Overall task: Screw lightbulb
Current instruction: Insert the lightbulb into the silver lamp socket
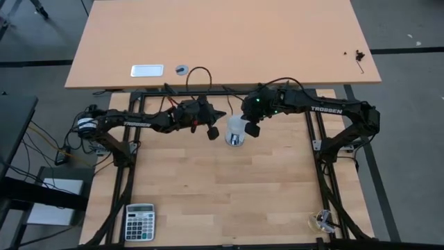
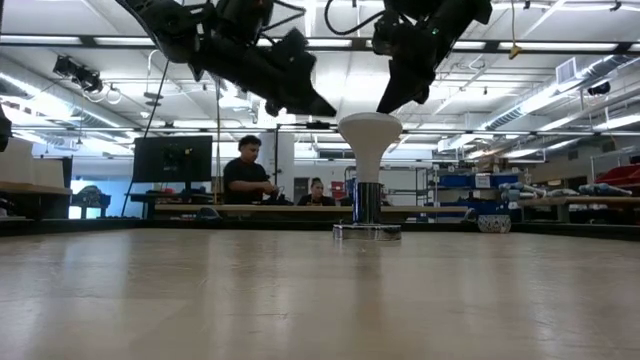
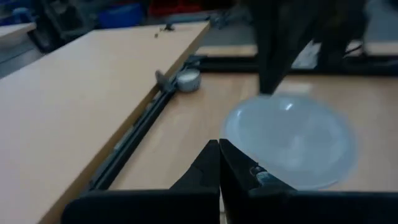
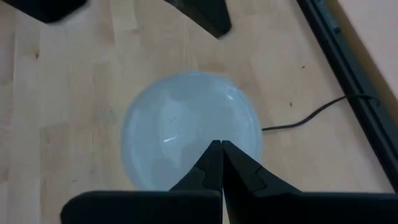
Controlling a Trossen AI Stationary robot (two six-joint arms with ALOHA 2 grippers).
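Both end effectors, left (image 1: 212, 132) and right (image 1: 252, 128), fingers together, flank my upright frosted white lightbulb (image 1: 236, 128) near the worktop's far edge, right slightly nearer.

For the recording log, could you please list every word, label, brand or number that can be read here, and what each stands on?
"TROSSEN": white lettering on the right arm, high view.
Left arm: white lettering, too small to read.
Calculator: keys and display too small to read.
White label card on the far table: nothing legible.
Lightbulb: no marking visible in any view.
Room signs in the low view: blurred, unreadable.
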